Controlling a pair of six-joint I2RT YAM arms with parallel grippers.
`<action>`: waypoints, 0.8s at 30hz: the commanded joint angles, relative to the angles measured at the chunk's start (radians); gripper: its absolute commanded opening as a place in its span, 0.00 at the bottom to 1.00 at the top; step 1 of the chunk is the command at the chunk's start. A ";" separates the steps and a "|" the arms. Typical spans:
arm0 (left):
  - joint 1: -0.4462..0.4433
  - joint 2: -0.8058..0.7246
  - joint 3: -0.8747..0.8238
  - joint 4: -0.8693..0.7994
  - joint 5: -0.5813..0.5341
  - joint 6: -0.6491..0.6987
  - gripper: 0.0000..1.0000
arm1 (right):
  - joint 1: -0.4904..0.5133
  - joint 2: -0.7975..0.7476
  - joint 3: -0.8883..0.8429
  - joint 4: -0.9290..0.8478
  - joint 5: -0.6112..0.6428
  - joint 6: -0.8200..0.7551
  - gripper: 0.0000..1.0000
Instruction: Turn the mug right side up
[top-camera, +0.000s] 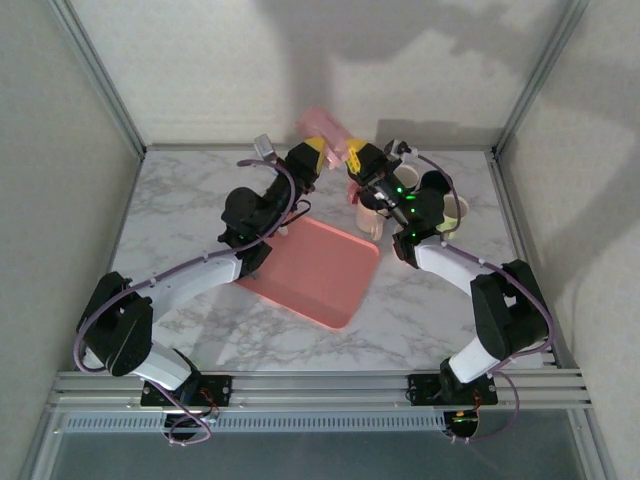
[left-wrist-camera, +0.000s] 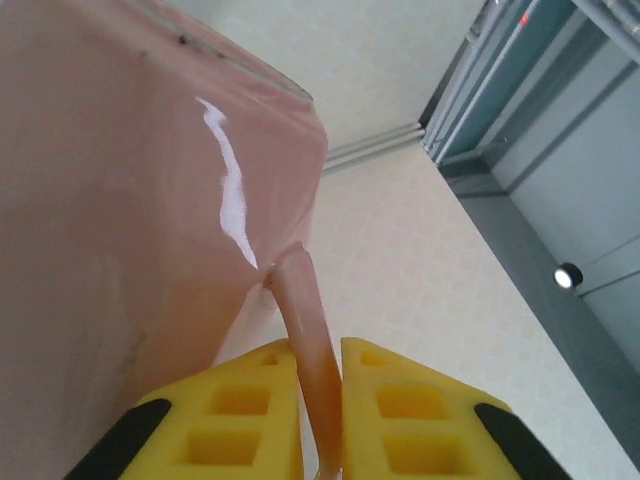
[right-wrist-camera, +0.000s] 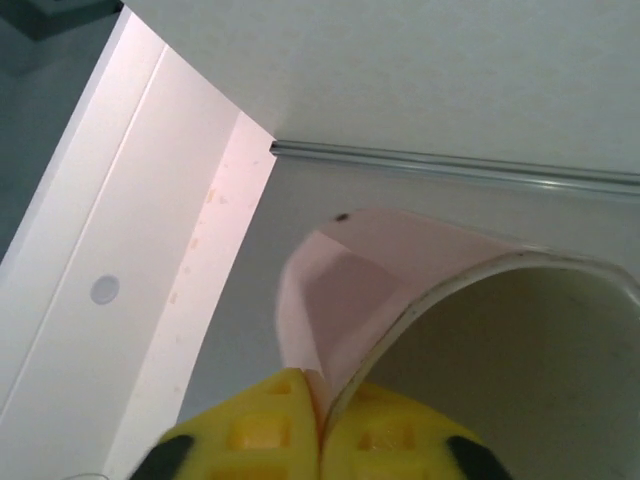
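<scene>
The pink mug (top-camera: 323, 128) is held in the air over the back middle of the table, tilted on its side between both arms. My left gripper (top-camera: 314, 150) is shut on its handle: in the left wrist view the thin pink handle (left-wrist-camera: 308, 330) runs between the yellow fingers (left-wrist-camera: 240, 415), with the mug's glossy body (left-wrist-camera: 130, 200) to the upper left. My right gripper (top-camera: 353, 160) is shut on the rim; in the right wrist view the mug wall (right-wrist-camera: 400, 260) is pinched between the yellow fingers (right-wrist-camera: 265, 420), and the pale inside (right-wrist-camera: 530, 350) opens to the right.
A pink tray (top-camera: 315, 270) lies on the marble table below the left arm. Other cups (top-camera: 409, 183) (top-camera: 455, 211) stand at the back right under the right arm, and one pale cup (top-camera: 367, 216) stands beside the tray's far corner. Metal frame posts line the walls.
</scene>
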 joint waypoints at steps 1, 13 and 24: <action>-0.013 -0.037 -0.036 0.071 0.033 -0.031 0.24 | 0.007 -0.042 0.004 0.034 0.027 -0.082 0.00; 0.016 -0.137 -0.057 -0.292 0.161 0.172 0.62 | -0.002 -0.130 0.028 -0.238 -0.064 -0.278 0.00; 0.092 -0.261 0.009 -0.820 0.261 0.571 0.62 | -0.017 -0.355 0.111 -0.927 -0.093 -0.726 0.00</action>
